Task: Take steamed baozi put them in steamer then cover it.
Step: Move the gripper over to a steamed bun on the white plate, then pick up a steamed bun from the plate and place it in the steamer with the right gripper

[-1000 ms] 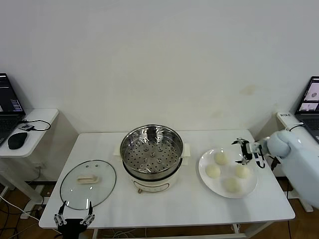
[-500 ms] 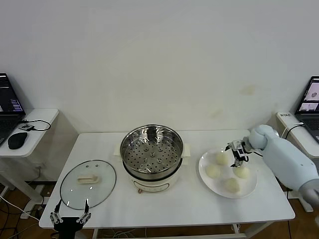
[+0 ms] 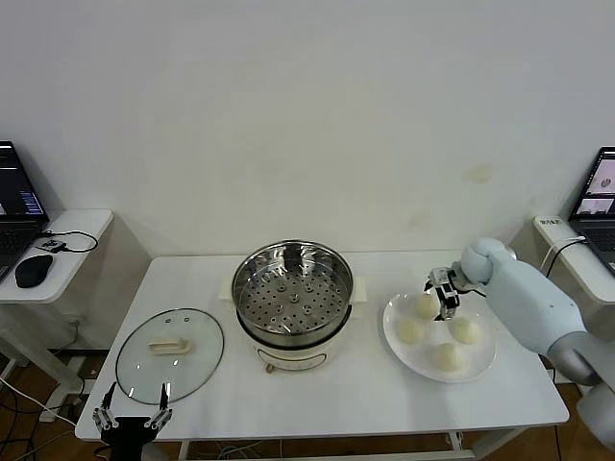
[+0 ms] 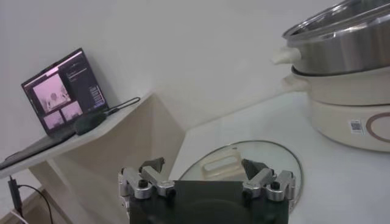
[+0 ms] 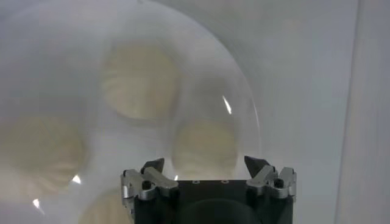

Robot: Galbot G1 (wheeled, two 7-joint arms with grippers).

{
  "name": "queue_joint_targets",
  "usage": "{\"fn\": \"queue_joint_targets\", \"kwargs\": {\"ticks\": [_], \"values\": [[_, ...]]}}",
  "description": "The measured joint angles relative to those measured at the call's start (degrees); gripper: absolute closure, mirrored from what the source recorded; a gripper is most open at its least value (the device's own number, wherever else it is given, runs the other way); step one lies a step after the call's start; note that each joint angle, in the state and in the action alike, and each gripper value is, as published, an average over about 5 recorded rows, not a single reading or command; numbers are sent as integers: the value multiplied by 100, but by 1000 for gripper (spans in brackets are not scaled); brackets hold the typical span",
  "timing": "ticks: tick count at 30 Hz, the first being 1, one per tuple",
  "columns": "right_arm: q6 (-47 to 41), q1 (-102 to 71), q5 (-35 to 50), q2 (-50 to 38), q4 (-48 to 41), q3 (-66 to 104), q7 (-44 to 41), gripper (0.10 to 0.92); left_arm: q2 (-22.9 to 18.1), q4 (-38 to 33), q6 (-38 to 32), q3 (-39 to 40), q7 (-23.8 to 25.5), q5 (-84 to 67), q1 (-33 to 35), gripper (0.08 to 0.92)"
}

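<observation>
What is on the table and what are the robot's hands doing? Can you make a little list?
buns: four baozi on the white plate, none in the pot yet
steamer: steamer in the middle of the table, uncovered, its holed tray bare
cover: glass cover lying flat to the steamer's left
right gripper: right gripper above the plate, jaws open over the back bun
left gripper: left gripper waiting at the table's front edge near the cover, open, holding nothing
</observation>
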Motion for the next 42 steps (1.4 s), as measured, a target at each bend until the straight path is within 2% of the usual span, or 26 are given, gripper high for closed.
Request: {"fn": "queue_joint_targets", "kwargs": {"ticks": [5,17,24,32,42], "values": [[-14,25,-83,54,-55,-14,-17,369,0,14,-12,-21,-5,-1,-6,177],[-83,170,38,-131,160,-223,-94,517,-4,10,-32,-28,-13,-13,10,177],[-214,568,565,-579,825,-680,-161,516,34,-19,-30,-25,-4,-34,7,177],[-419,1660,1601,-983,1743,-1560,-184,513,99,-89,5,16,29,-103,-50,177],[-435,3095,2740,-549,2212,-2759,-3,508,211,-94,-4,-54,55,-289,-101,177]]}}
